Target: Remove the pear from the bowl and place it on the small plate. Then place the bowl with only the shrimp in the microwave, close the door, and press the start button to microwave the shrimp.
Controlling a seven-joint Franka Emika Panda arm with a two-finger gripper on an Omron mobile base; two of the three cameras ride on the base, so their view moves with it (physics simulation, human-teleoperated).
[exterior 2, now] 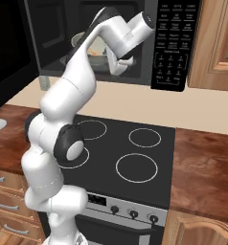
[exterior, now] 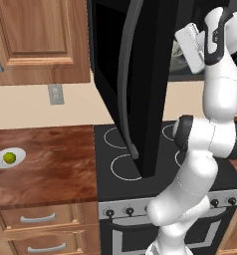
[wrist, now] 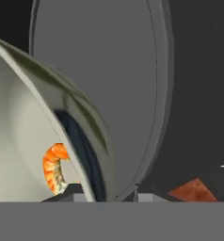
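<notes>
The microwave (exterior 2: 176, 43) stands with its black door (exterior: 150, 74) swung out over the stove. Inside the cavity sits the pale bowl (exterior 2: 99, 55), and my arm reaches in to it. In the hand view the bowl (wrist: 20, 141) has its wall running between my fingertips, and the orange shrimp (wrist: 54, 168) lies curled inside it. My gripper (wrist: 108, 194) is slightly open around that rim, with a gap on the outer side; from the right it shows at the bowl's near edge (exterior 2: 121, 62). The yellow-green pear (exterior: 10, 158) rests on the small plate (exterior: 0, 160) on the left counter.
The door's long grey handle (exterior: 125, 74) hangs over the black cooktop (exterior: 121, 167). Wooden counter (exterior: 51, 164) runs left of the stove, and more counter (exterior 2: 204, 167) lies to its right. A wood cabinet (exterior: 36, 40) hangs above the left counter. The keypad faces out beside the cavity.
</notes>
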